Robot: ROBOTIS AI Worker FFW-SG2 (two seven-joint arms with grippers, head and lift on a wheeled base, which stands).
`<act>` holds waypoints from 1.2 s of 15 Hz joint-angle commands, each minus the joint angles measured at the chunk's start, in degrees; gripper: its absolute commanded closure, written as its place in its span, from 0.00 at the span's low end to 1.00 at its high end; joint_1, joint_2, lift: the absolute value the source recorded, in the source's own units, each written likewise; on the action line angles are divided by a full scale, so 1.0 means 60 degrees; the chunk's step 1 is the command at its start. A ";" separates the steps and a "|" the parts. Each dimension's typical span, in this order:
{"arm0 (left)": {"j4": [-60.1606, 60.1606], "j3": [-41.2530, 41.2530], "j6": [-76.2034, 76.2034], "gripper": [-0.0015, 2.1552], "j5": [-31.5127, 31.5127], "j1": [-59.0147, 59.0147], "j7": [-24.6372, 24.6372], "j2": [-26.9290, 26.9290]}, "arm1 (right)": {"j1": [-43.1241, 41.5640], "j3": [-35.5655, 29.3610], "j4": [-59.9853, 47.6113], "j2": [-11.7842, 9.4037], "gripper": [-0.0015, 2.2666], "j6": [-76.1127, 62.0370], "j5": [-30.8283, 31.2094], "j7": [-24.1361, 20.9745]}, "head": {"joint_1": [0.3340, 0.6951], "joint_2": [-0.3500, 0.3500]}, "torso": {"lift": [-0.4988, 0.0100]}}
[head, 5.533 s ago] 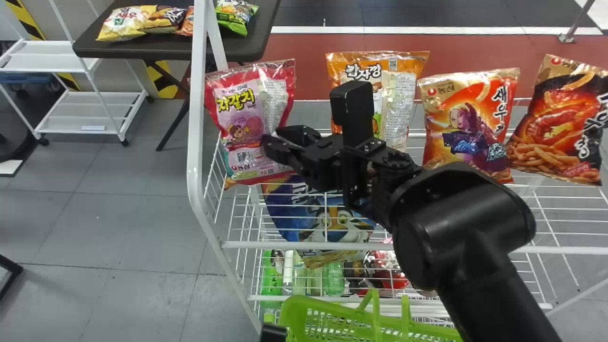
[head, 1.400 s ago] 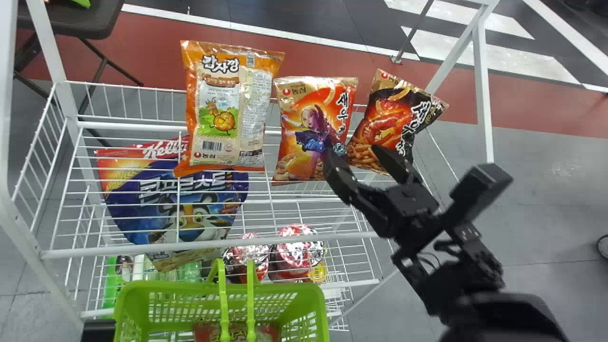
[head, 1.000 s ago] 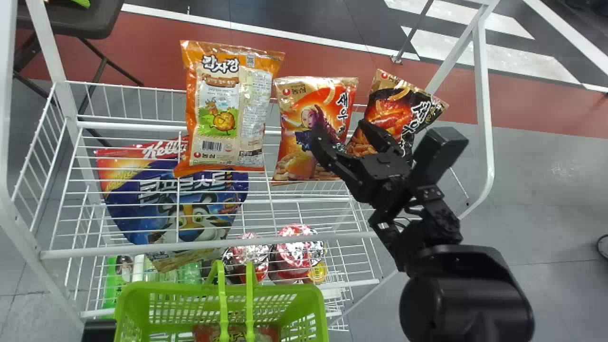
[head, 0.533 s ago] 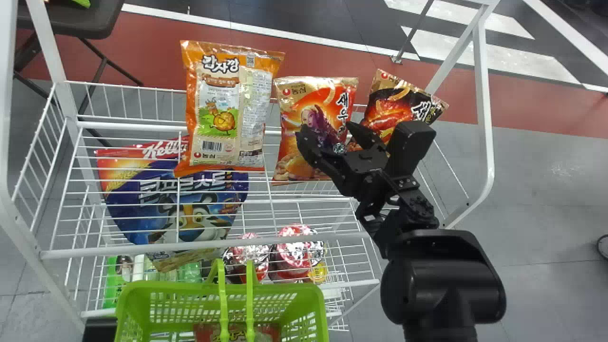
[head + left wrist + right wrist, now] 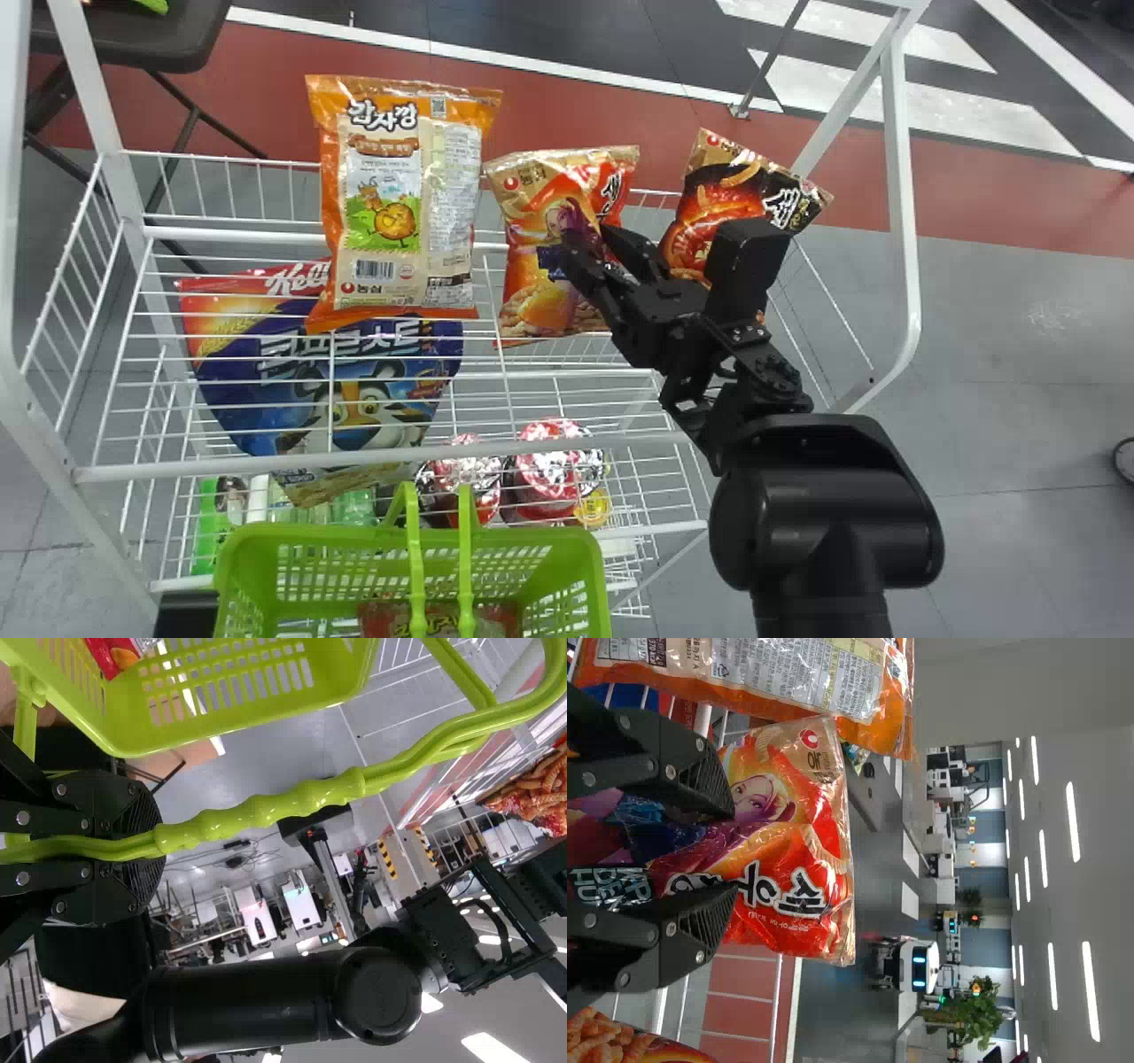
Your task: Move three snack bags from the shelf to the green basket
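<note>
One snack bag (image 5: 532, 288) stands against the right pincer (image 5: 586, 233), whose grip I can't tell.

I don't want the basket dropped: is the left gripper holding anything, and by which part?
Yes, the left gripper is shut on the green basket's handle, at one end of its bumpy stretch.

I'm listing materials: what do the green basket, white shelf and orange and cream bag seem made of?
Green basket: apparently glossy molded plastic, with smooth highlights and slotted walls.
White shelf: probably coated or painted metal, given its slender, smooth wires.
Orange and cream bag: shiny, creased film, likely plastic; I can't tell whether it has foil inside.
</note>
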 commanded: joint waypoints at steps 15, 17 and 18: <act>0.0140 -0.0088 0.0016 0.82 0.0031 -0.0159 -0.0031 -0.0058 | 0.4562 -0.5280 -0.6279 0.0349 0.97 0.8231 -0.5656 0.1924 | 1.00 0.00 | 0.89; 0.0184 -0.0132 0.0016 0.82 0.0031 -0.0202 -0.0016 -0.0058 | 0.4635 -0.5338 -0.6220 0.0349 0.97 1.0077 -0.5568 0.2363 | 1.00 0.00 | 0.89; 0.0184 -0.0161 0.0016 0.82 0.0031 -0.0202 -0.0001 -0.0073 | 0.4679 -0.5177 -0.6015 0.0349 0.97 1.0575 -0.5495 0.2392 | 1.00 0.00 | 0.89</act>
